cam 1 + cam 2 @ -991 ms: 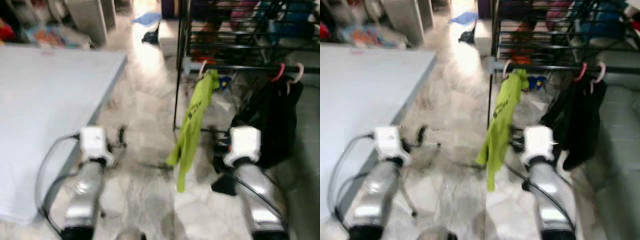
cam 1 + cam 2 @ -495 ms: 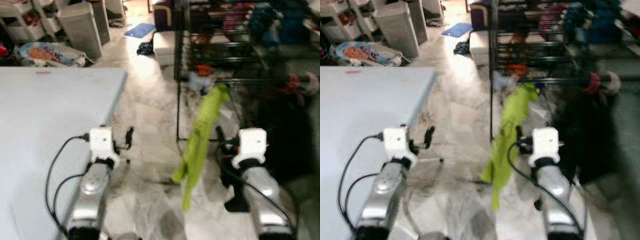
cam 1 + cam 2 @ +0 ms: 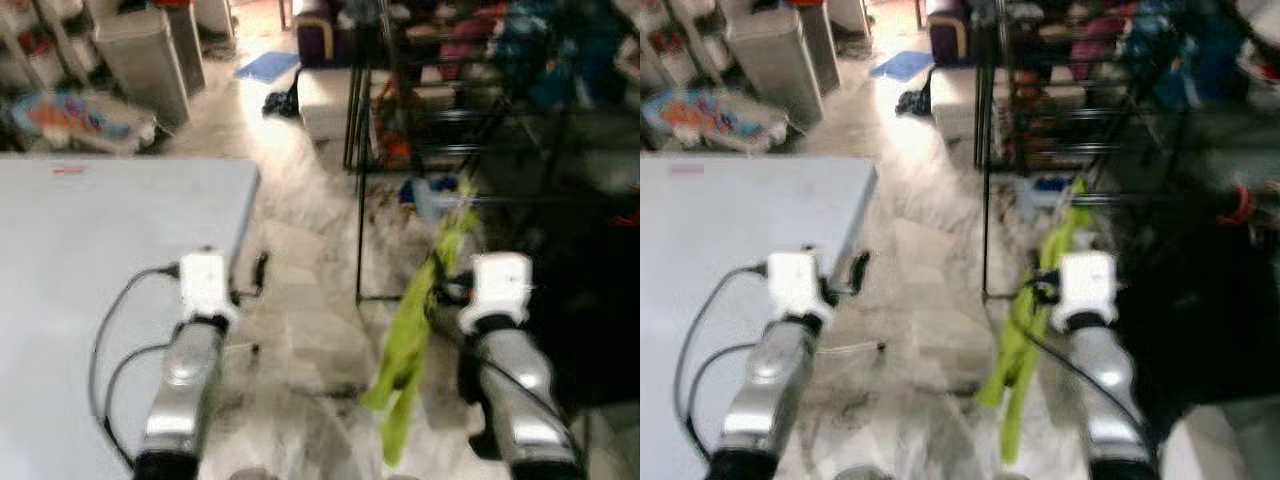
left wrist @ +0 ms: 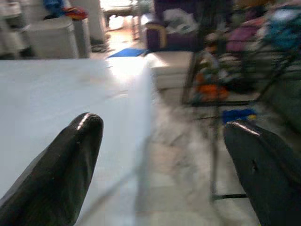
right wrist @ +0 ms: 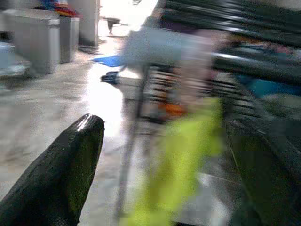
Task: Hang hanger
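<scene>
Garment [image 3: 420, 320], lime green, dangles from the clothes rack's rail [image 3: 520, 200] just ahead of the wide-spread, empty right gripper [image 5: 164, 155], and the blurred view risks snagging it, while the left gripper [image 4: 160, 155] gapes empty beside the table [image 3: 90, 260].

**A:** What lies on the left?

**B:** A pale blue-grey table [image 3: 90, 270] with a flat top. Beyond its far edge stand a grey bin [image 3: 150, 60] and a low heap of coloured fabric [image 3: 80, 118], blurred.

**A:** And the floor?

**B:** Pale marbled tiles [image 3: 300, 300] with a bright glare. Further back lie a blue mat [image 3: 266, 66] and a small dark bundle [image 3: 275, 102] beside a white box [image 3: 325, 100].

**A:** What is at the far end?

**B:** A dark purple seat [image 3: 325, 15], partly cut off. To its right, black wire shelving [image 3: 1080, 90] holds blurred items in pink, orange and blue; I cannot tell what they are
</scene>
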Controlling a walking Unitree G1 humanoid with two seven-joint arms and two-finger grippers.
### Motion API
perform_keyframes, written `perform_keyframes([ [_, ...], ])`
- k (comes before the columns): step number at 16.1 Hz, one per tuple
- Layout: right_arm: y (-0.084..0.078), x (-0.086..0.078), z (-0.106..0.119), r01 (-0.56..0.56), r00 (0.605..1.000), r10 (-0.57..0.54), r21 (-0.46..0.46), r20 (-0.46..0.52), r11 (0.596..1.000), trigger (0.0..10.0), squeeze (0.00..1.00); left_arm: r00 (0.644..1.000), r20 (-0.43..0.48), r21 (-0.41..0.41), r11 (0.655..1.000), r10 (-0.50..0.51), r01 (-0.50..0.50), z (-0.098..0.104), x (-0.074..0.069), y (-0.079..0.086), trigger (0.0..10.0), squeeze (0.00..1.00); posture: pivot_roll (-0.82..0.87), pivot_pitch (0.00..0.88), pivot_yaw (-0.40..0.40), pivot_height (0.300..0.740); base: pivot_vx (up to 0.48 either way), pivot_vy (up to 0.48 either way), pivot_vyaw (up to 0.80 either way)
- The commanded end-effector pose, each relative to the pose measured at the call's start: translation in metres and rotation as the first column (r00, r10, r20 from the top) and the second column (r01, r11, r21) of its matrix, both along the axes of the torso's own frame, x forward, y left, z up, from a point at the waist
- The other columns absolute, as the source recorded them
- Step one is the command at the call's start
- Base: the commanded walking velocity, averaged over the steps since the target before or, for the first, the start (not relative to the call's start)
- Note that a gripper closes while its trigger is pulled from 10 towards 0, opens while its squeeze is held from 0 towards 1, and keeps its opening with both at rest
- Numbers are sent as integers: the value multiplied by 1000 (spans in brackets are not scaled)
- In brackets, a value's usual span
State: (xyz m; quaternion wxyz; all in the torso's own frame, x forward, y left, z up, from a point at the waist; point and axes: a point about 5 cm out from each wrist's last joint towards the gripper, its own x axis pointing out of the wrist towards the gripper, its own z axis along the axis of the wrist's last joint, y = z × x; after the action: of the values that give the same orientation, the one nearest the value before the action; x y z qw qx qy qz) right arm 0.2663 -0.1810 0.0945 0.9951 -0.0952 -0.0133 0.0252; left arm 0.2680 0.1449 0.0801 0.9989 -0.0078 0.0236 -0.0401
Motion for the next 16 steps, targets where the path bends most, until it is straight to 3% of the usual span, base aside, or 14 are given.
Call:
perform_keyframes([
  [1, -4, -1, -3, 8, 1000, -8, -7, -18, 1000, 10000, 0, 1000, -5, 2, 1000, 2, -2, -1, -1, -1, 10000, 0, -34, 0, 40, 740, 0, 0, 0],
  [4, -5, -2, -7, 31, 998, -33, -26, -46, 999, 10000, 0, 1000, -9, 2, 1000, 1, -1, -1, -2, -2, 10000, 0, -33, 0, 36, 740, 0, 0, 0],
  [6, -7, -6, -23, 51, 986, -55, -32, -155, 998, 10000, 0, 1000, -15, 3, 1000, -3, 4, -2, -2, -3, 10000, 0, -34, 0, 36, 740, 0, 0, 0],
  [8, -9, -5, -32, 71, 976, -78, -44, -203, 997, 10000, 0, 1000, -21, 5, 1000, -10, 10, -3, -3, -3, 10000, 0, -35, 0, 34, 740, 0, 0, 0],
  [13, -13, 11, -47, 125, 940, -139, -66, -313, 990, 10000, 0, 999, -29, 2, 1000, -23, 23, -5, -1, -6, 10000, 0, -34, 0, 33, 740, 0, 0, 0],
  [16, -6, 32, -49, 136, 932, -140, -36, -335, 990, 10000, 0, 999, -27, 3, 999, -38, 38, -4, 2, -9, 10000, 0, -35, 0, 38, 740, 0, 0, 0],
])
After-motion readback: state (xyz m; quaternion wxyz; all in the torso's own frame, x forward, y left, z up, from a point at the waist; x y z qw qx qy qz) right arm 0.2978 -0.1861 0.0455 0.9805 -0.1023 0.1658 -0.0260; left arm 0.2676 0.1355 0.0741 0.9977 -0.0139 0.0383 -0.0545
